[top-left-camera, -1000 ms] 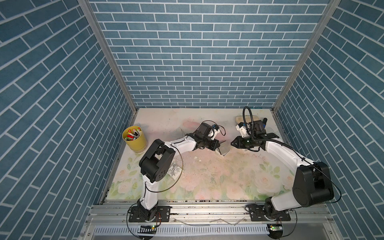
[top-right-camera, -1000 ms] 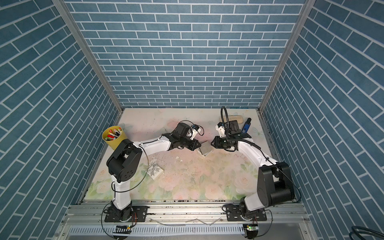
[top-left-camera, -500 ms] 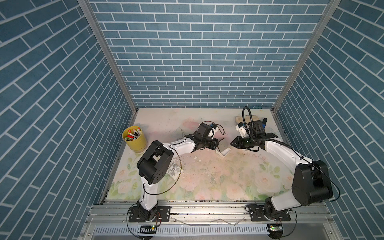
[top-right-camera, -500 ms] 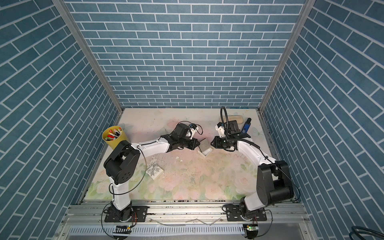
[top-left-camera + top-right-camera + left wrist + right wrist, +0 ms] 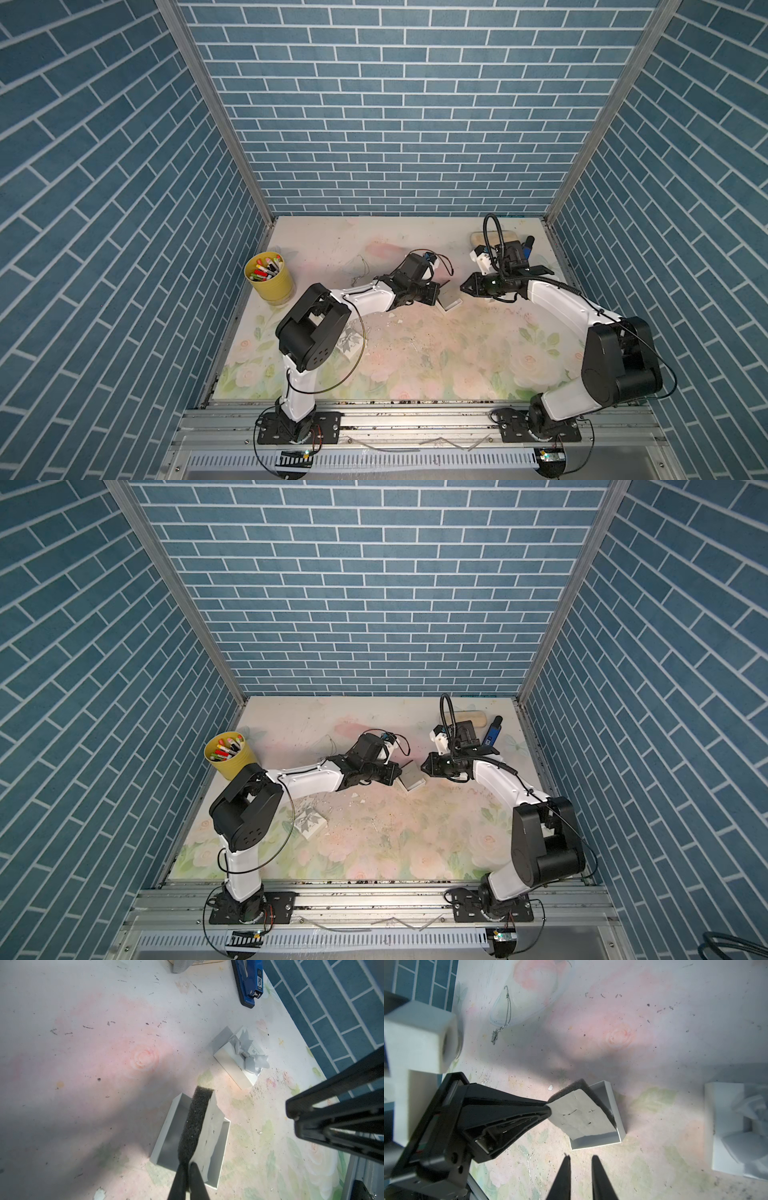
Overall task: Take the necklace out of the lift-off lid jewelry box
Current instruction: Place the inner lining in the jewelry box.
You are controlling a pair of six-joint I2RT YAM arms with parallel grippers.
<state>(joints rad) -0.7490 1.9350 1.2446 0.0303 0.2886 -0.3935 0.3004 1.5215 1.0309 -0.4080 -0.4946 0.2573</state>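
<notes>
The thin silver necklace (image 5: pixel 503 1020) lies loose on the mat, in both top views (image 5: pixel 360 270) (image 5: pixel 326 746) behind the left arm. The grey jewelry box base (image 5: pixel 166 1136) (image 5: pixel 596 1142) stands open mid-table (image 5: pixel 453 306). My left gripper (image 5: pixel 188 1164) (image 5: pixel 436 291) is shut on the box's black foam insert (image 5: pixel 197 1118) (image 5: pixel 579 1118), held tilted over the base. My right gripper (image 5: pixel 581 1157) (image 5: pixel 462 286) hovers beside the base, slightly open with nothing between its fingers. The lid with its grey bow (image 5: pixel 241 1059) (image 5: pixel 735 1130) rests apart from the base.
A yellow cup of markers (image 5: pixel 269 278) stands at the left edge. A blue stapler (image 5: pixel 249 982) (image 5: pixel 492 733) and a tan block (image 5: pixel 471 719) lie at the back right. A small patterned white box (image 5: pixel 309 820) sits by the left arm's base.
My left gripper has shifted the insert slightly over the base. The right gripper's fingers have drawn a little closer together. The necklace has not moved.
</notes>
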